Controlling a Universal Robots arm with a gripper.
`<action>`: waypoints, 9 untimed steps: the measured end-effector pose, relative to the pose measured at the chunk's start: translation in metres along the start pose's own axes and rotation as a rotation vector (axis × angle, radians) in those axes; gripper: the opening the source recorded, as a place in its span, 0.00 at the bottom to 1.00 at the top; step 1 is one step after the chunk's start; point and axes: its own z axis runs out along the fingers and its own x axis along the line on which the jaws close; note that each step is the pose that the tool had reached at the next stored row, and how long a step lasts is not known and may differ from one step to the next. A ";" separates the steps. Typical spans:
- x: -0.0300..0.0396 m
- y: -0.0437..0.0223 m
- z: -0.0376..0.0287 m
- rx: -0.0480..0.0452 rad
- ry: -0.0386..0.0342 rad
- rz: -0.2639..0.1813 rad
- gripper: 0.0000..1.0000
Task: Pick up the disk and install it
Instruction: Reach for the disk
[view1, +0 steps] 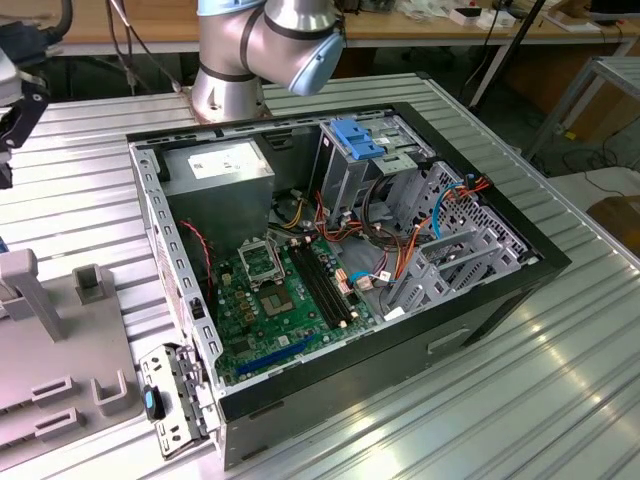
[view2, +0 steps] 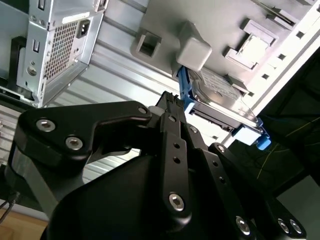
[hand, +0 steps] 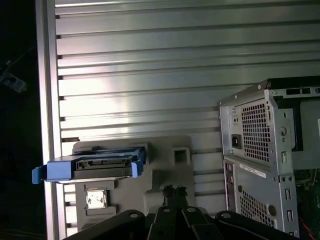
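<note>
The disk (hand: 100, 162) is a flat grey drive with blue side rails. It stands on edge in a slot of a grey plastic fixture (hand: 167, 172) on the ribbed metal table. The second wrist view shows the disk (view2: 220, 102) just beyond my fingertips. My gripper (hand: 173, 190) hovers short of the fixture, apart from the disk, and its black fingers (view2: 170, 107) are shut with nothing between them. In the exterior view the fixture (view1: 60, 350) lies at the left, beside the open computer case (view1: 500, 290).
Inside the case are a grey drive cage with a blue top (view1: 365, 140), a power-supply box (view1: 215, 165), a green motherboard (view1: 285, 300) and loose cables. The arm's base (view1: 225, 90) stands behind the case. The case's rear panel (hand: 260, 150) sits near the fixture.
</note>
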 end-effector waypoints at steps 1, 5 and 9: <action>0.0060 0.0011 -0.0001 0.0000 0.0001 0.000 0.11; 0.0352 0.0001 -0.0009 0.0001 0.0001 0.000 0.11; 0.0672 -0.0021 -0.0017 0.0001 0.0001 0.000 0.11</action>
